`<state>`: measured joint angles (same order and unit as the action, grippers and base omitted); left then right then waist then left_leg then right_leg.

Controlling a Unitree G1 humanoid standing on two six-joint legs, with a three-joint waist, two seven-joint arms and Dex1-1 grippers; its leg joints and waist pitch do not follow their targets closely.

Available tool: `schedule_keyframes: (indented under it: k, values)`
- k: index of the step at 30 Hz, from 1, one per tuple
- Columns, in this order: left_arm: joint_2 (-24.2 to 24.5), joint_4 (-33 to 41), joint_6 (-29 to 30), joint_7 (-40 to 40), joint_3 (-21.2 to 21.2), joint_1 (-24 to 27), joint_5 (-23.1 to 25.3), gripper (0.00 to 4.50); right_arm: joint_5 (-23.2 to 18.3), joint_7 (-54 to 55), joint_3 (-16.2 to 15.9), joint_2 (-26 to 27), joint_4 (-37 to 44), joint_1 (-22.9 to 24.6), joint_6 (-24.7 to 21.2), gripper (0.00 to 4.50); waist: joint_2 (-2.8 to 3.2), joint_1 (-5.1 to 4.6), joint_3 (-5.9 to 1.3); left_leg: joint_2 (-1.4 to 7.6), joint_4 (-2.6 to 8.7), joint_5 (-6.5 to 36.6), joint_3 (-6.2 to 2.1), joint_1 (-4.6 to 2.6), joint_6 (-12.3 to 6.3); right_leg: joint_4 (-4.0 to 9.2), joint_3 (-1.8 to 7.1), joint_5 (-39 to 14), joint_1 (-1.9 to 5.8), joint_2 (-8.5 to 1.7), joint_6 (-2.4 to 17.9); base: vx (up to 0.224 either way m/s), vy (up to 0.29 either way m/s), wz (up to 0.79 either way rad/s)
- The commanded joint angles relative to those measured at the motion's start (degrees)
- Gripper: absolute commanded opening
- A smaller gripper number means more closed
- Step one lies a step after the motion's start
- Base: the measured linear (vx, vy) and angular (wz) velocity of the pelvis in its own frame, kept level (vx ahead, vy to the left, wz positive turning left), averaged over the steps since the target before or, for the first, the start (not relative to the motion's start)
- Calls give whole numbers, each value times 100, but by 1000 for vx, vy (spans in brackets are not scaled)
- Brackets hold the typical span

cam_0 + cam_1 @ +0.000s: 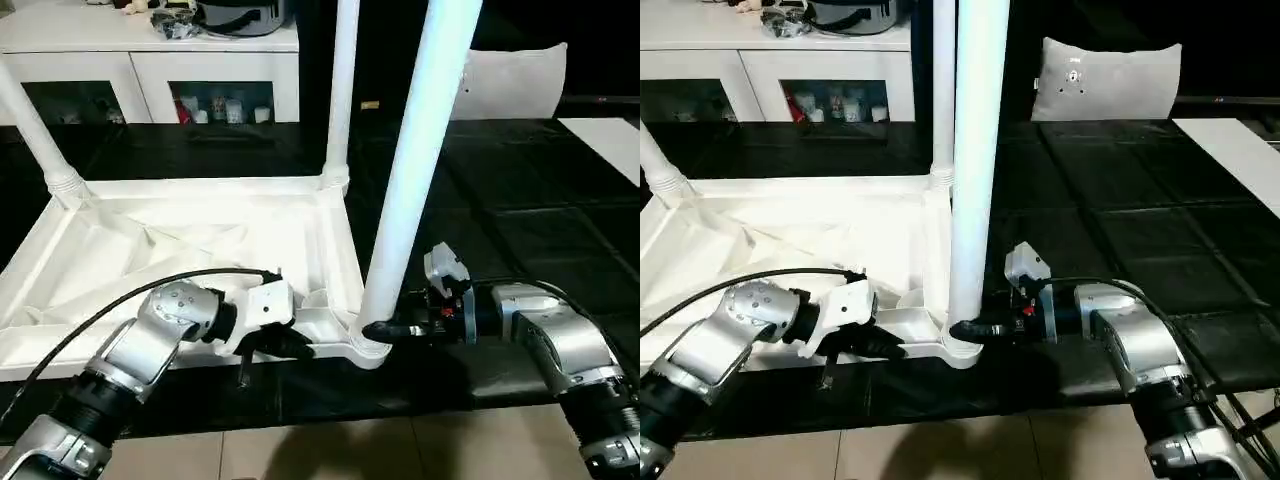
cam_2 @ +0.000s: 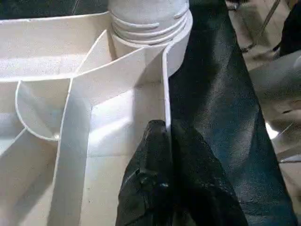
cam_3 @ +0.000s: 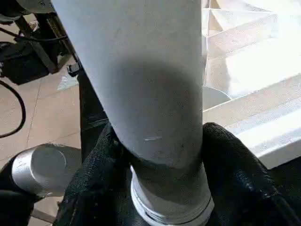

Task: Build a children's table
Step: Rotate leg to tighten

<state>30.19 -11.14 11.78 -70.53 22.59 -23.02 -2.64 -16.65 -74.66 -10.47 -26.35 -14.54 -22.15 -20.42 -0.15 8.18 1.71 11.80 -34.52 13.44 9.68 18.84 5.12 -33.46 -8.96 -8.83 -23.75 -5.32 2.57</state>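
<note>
A white plastic children's table [image 1: 200, 240] is lying upside down on a black mat [image 1: 520, 220], its ribbed underside facing up. Three of its tapered legs are rising from the corner sockets: one at the far left corner [image 1: 35, 130], one at the far right corner [image 1: 342, 90], and a near leg [image 1: 420, 160] standing in the near right corner socket, closest to the robot.

The right gripper [image 1: 385, 330] is reaching in from the right and wrapping its two black fingers [image 3: 235, 179] around the base of the near leg, just above the socket. In the right wrist view the leg is sitting between the fingers, one finger pressing on each side, with the threaded collar of the leg showing just beneath them. The jaws are standing about half open, filled by the width of the leg.

The left gripper [image 1: 285, 345] is coming in from the left and gripping the near edge of the table top, just beside the same corner. In the left wrist view its fingers [image 2: 160, 179] are pinched nearly together on the thin upright rim wall of the top, with the socket and the leg's ringed base just beyond the fingertips.

Behind the table a white cabinet [image 1: 150, 70] is standing against the wall, and a white cushion [image 1: 1105, 80] is resting farther right.
</note>
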Motion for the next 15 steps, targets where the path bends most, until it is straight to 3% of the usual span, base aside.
schedule_keyframes:
  k: [1, 4, 5, 6, 8, 10, 11, 13, 15]
  values:
    - [-155, 121, 382, 207, 59, 29, -8, 0, -74, 354, -44, 182, 110, 36, -220, 199, -53, -55, -313, 179, 411, 326, -10, 71, -275, 359, 398, -1875, 394, -382, 471, 0, 0, 0]
    - [-651, 110, 1075, 1071, -309, -57, -101, 0, 320, 1766, 152, 675, -129, -116, -503, 199, -43, -129, -241, 89, 411, 755, 3, 15, -79, 554, 321, -2890, 371, -363, 126, 0, 0, 0]
    - [-651, 110, 1075, 1071, -309, -57, -101, 0, 320, 1766, 152, 675, -129, -116, -503, 198, -51, -155, -229, 68, 407, 844, 0, 6, -58, 597, 289, -3119, 368, -362, 18, 0, 0, 0]
    - [-911, 114, 1342, 1494, -464, -107, -125, 0, 439, 2457, 310, 946, -235, -212, -725, 198, -21, -202, -241, 42, 396, 936, -16, -4, -39, 635, 257, -3341, 377, -361, -150, 0, 0, 0]
    - [-1147, 76, 1607, 1918, -614, -170, -104, 0, 586, 3042, 429, 1154, -349, -297, -808, 197, -11, -293, -270, 68, 405, 949, -47, 8, -26, 650, 222, -3179, 397, -348, -187, 0, 0, 0]
    - [-1472, -34, 1824, 2552, -818, -270, 10, 0, 808, 3979, 632, 1459, -616, -448, -868, 197, -6, -402, -275, 91, 421, 866, -58, 56, 8, 612, 241, -2880, 406, -331, -109, 0, 0, 0]
    - [-1709, -127, 1900, 3004, -989, -342, 71, 0, 800, 4405, 772, 1658, -778, -534, -916, 197, -9, -450, -286, 64, 402, 905, -52, 23, 8, 620, 233, -2866, 382, -336, -57, 0, 0, 0]
    - [-1816, -123, 1970, 3132, -1043, -362, 68, 0, 835, 4486, 761, 1723, -791, -533, -799, 197, -32, -476, -302, 47, 402, 844, -57, 50, -92, 619, 235, -2803, 419, -348, -58, 0, 0, 0]
    - [-1998, -117, 1984, 3289, -1043, -405, 76, 0, 853, 4530, 746, 1862, -779, -493, -450, 197, -59, -471, -323, 75, 399, 585, -40, 69, -234, 546, 299, -2389, 408, -356, 111, 0, 0, 0]
